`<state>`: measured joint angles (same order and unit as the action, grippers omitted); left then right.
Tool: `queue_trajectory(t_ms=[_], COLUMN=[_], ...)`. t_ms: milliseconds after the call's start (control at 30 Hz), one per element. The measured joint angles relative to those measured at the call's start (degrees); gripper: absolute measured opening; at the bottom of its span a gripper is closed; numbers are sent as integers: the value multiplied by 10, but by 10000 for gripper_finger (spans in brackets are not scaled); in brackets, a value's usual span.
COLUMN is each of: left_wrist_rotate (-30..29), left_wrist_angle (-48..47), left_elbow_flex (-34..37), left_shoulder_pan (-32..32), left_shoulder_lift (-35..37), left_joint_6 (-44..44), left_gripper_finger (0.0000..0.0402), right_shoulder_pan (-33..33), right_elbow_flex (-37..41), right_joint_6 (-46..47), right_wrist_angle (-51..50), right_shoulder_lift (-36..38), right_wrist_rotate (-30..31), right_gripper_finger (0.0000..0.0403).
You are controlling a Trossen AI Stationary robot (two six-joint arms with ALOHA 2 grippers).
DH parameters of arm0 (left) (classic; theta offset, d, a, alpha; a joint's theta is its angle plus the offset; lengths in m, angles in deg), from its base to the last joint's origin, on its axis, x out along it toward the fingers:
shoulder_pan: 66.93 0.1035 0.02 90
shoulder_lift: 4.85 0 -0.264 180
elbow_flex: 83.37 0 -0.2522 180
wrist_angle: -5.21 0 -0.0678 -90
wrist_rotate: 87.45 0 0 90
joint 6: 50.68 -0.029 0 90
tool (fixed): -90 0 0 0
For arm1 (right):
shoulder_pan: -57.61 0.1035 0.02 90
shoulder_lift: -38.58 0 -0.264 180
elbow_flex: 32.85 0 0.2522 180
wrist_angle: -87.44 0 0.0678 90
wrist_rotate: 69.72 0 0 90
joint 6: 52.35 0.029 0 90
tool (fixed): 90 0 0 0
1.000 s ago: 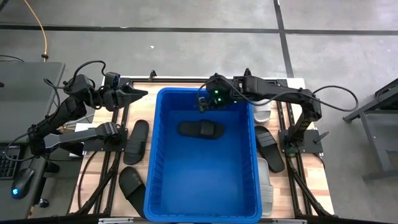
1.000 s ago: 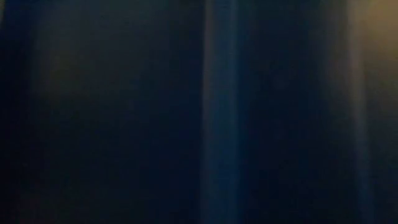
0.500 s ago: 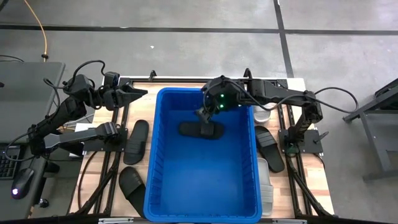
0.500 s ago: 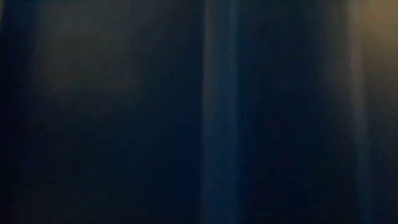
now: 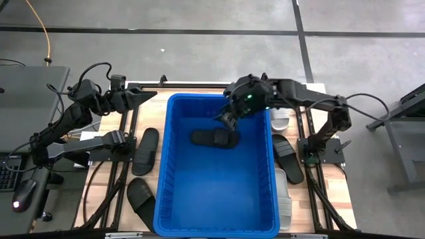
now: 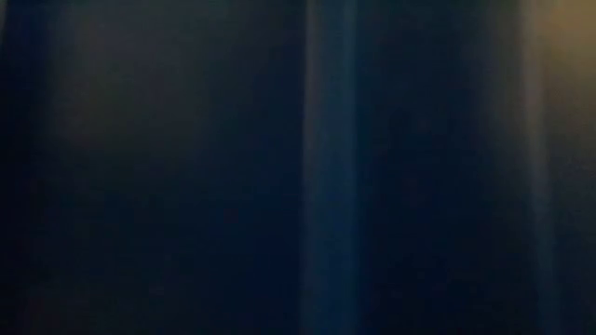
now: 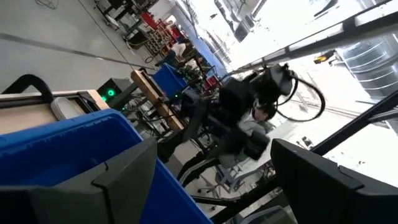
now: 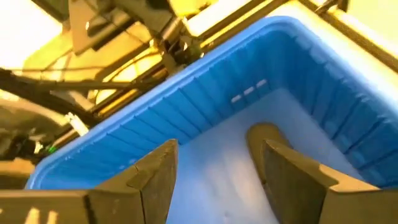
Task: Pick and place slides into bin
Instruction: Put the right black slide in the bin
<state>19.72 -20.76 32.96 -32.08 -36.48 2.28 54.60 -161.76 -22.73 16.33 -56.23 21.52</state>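
Right gripper [image 5: 229, 119] shifted — from over bin's [image 5: 216, 219] far rim, down toward black slide [image 5: 215, 138] on bin floor, then back up. Fingers now hang parted high above that slide's right end, holding nothing. Right arm's wrist swung rightward with it — elbow section now sits farther right over table edge.
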Motion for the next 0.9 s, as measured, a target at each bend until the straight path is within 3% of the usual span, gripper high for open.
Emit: queue_trajectory(t_ms=[133,267,400,567,700,900], left_wrist_rotate=[4,78,120,114,131,139], left_wrist_angle=[0,0,8,44,60,62], left_elbow_flex=[0,0,0,0,0,0], left_shoulder_pan=[0,0,0,0,0,0], left_shoulder_lift=[0,0,3,15,16,17], left_joint_6=[10,15,30,36,46,48], left_gripper_finger=[303,303,303,303,303,303], right_shoulder_pan=[-1,14,87,218,325,457], right_elbow_flex=[0,0,0,25,102,326], right_joint_6=[-10,104,234,333,367,449], right_wrist_angle=[-29,-119,-206,-220,-162,-58], right_shoulder_lift=[52,124,189,250,317,436], right_wrist_rotate=[80,133,227,345,435,630], right_gripper_finger=[220,218,218,218,218,218])
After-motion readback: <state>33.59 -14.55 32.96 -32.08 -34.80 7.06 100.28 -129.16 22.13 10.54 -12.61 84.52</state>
